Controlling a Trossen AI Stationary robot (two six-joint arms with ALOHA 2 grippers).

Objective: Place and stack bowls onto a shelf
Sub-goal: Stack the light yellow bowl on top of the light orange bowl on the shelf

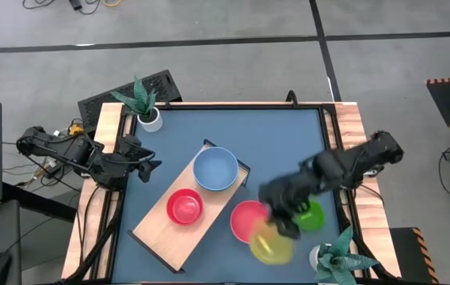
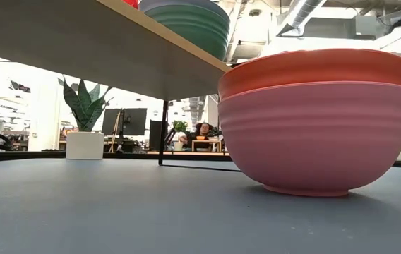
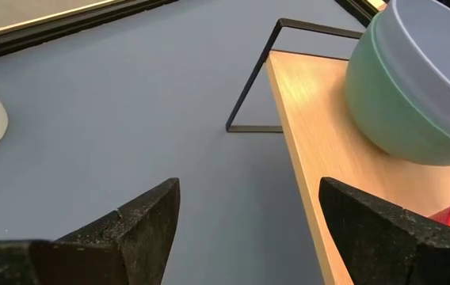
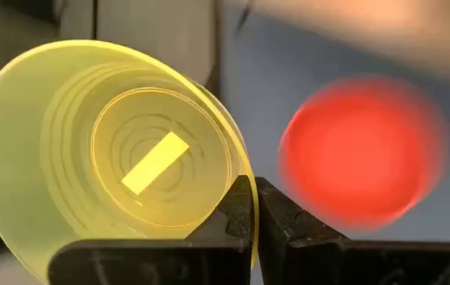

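Right hand (image 4: 254, 207): I have it pinched on the rim of the yellow bowl (image 4: 122, 154), held above the surface beside the shelf (image 1: 162, 226).
Feel: I judge it light, stiff, slick plastic; rim grip suits.
Left hand (image 3: 249, 229): open, idle by the shelf's end.

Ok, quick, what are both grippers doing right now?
Left gripper: open, empty, beside the light-wood shelf.
Right gripper: shut on the rim of the yellow-green plastic bowl.

Even, bright overhead lighting; shadows on the table (image 1: 288, 142) are soft. Motion blur smears the right arm (image 1: 328, 178) and yellow bowl (image 1: 272, 247) from above, and the red bowl (image 4: 364, 150) at the wrist. Bright windows (image 2: 17, 92) wash out the low background.
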